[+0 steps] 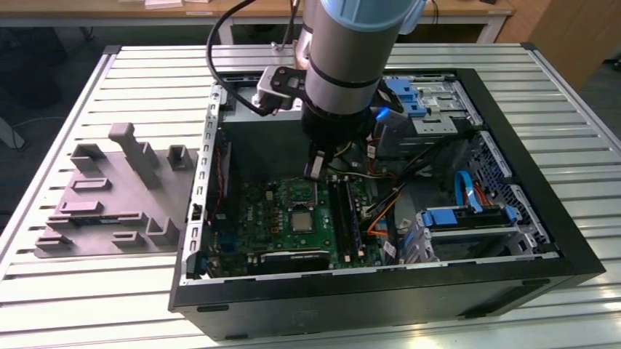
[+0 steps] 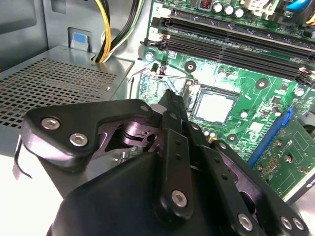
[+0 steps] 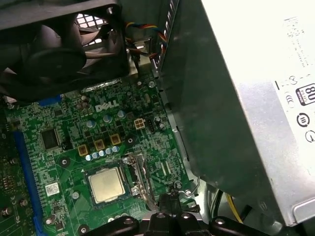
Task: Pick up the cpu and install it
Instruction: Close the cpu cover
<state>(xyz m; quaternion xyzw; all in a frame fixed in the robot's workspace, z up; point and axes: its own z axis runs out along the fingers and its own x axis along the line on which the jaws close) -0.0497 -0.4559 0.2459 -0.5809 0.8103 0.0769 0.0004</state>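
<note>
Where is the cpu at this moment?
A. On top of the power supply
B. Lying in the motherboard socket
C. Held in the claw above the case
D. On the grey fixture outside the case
B: the cpu lies flat in the socket on the motherboard, beside the claw.

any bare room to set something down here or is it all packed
Free: the slatted table beyond the grey fixture, and the table strip on the exterior view's right of the computer case. Crowded: inside the case, around the cpu, motherboard, cables and the arm's pincer.
</note>
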